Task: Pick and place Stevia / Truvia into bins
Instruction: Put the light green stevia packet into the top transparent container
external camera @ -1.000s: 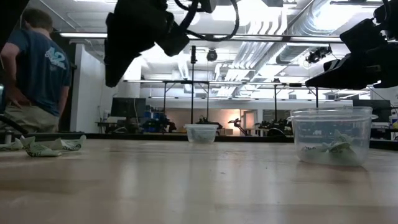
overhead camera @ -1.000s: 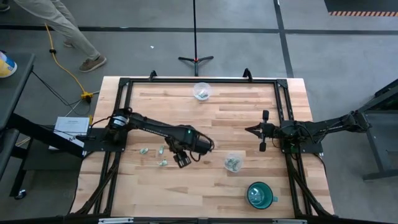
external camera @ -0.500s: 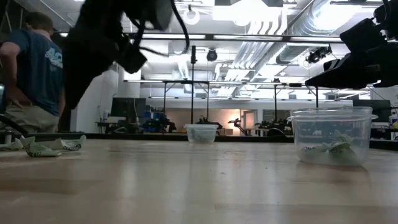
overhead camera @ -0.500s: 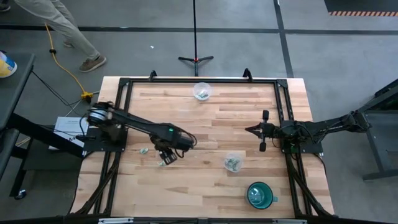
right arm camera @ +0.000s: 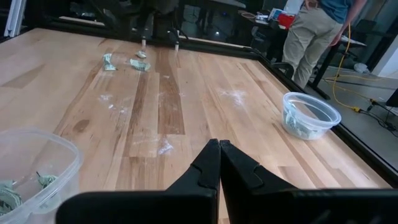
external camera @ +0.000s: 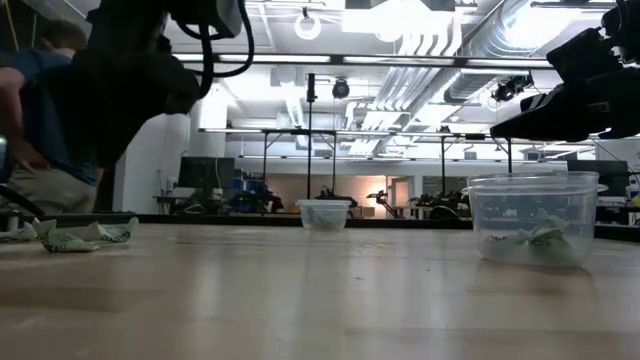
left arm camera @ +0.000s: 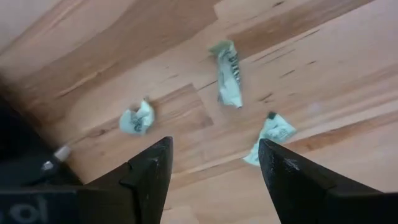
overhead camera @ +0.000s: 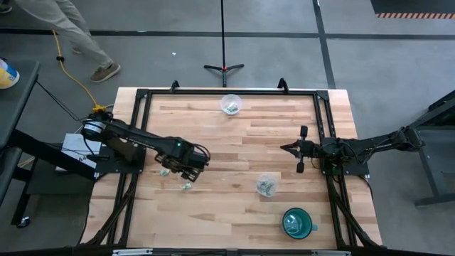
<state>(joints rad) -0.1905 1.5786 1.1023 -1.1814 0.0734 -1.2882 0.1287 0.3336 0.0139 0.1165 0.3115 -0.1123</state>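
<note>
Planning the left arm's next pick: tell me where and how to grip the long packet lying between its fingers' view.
Grip the long packet across its narrow middle, coming straight down from above with the open left gripper. It lies flat and stretched on the wooden table, apart from the two crumpled packets, so a pinch across its width probably holds best.

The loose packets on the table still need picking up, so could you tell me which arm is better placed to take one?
The left. Its left gripper hangs open right above three packets on the table. The right gripper is shut and sits far across the table, at the right edge.
</note>
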